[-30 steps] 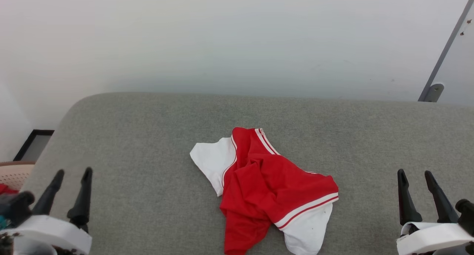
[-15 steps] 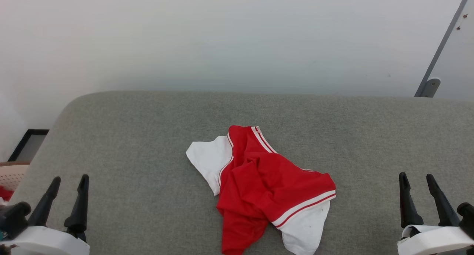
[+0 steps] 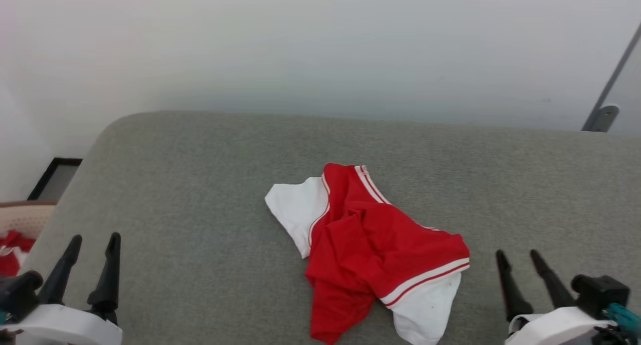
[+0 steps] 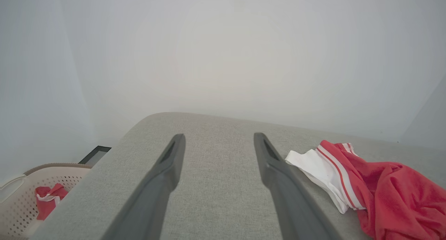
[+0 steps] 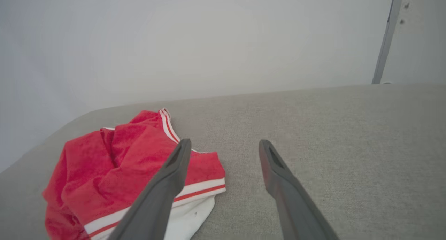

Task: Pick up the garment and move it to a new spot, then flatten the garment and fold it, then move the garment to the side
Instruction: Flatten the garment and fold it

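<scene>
The garment (image 3: 370,250) is a red shirt with white short sleeves and red-and-white striped trim. It lies crumpled in a heap on the grey fabric-covered bench (image 3: 200,185), about midway across and towards the near edge. One white sleeve sticks out to the far left, the other to the near right, and the red body is bunched and folded over itself between them (so its faces and true outline cannot be made out). Its nearest edge runs off the bottom of the head view. In the left wrist view it is cut off at the right edge, and in the right wrist view a dark finger crosses in front of the near sleeve.

The left tool (image 3: 95,236) is well apart from the shirt at the near left, fingers spread with nothing between them. The right tool (image 3: 517,253) is at the near right, closer to the heap but not touching it, fingers likewise apart and bare. A pale perforated basket (image 4: 21,184) holding a red cloth (image 4: 47,200) stands beyond the bench's left end
</scene>
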Available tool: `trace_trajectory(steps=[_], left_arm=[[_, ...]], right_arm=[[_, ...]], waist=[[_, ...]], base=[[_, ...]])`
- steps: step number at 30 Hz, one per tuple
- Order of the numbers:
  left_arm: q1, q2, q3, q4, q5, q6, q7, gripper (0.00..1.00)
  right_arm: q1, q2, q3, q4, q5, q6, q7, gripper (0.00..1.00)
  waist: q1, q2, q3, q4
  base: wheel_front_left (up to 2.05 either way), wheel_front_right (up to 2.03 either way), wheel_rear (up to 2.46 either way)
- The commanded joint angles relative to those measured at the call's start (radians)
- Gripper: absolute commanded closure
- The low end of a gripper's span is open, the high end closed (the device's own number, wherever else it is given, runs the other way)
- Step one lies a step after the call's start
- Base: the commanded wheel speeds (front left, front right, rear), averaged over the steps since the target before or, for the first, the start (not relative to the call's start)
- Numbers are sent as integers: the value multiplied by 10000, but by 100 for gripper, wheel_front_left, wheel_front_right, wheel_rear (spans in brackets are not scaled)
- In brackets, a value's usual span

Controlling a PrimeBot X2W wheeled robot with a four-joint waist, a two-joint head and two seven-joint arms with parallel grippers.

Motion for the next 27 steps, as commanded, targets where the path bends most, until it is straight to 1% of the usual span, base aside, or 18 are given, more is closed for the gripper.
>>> trace_trajectory(steps=[1, 6, 9, 14, 20, 23, 24, 25, 26, 27], left_arm=[[-37, -6, -5, -56, 99, -28, 3, 0], [-58, -124, 36, -296, 218, 8, 2, 0], [-74, -236, 89, -429, 312, -3, 2, 0], [-91, -486, 49, -580, 427, 53, 2, 0], [-172, -650, 86, -489, 549, -122, 1, 0], [-221, -741, 95, -466, 618, -155, 1, 0], [-224, -760, 101, -454, 620, -154, 1, 0], [-232, -782, 118, -441, 637, -162, 1, 0], [-239, -809, 132, -424, 655, -160, 1, 0], [-256, -833, 145, -398, 676, -166, 1, 0]], right_arm=[[-114, -13, 102, 66, 113, -14, 154, 0], [-229, 0, 546, 395, 290, -14, 1265, 0], [-299, 23, 561, 606, 288, -14, 1940, 0], [-251, 100, 279, 977, 162, -14, 3174, 0], [-160, 300, 70, 1085, 24, -14, 4246, 0], [-163, 393, 21, 1329, -122, -14, 4786, 0], [-160, 453, -1, 1433, -137, -14, 4979, 45], [-198, 481, 13, 1493, -204, -14, 5107, 84], [-245, 496, 8, 1541, -285, -14, 5220, 100], [-268, 526, -3, 1581, -327, -13, 5320, 100]], waist=[[0, -1, 121, 225], [0, -1, 367, 688], [0, -1, 549, 954], [0, -1, 789, 1338], [0, -1, 920, 1622], [0, -1, 950, 1706], [0, -1, 960, 1720], [0, -1, 972, 1731], [0, -1, 982, 1742], [0, -1, 992, 1749]], base=[[0, 0, 0], [0, 0, 0], [0, 0, 0], [0, 0, 0], [0, 0, 0], [0, 0, 0], [0, 0, 0], [0, 0, 0], [0, 0, 0], [0, 0, 0]])
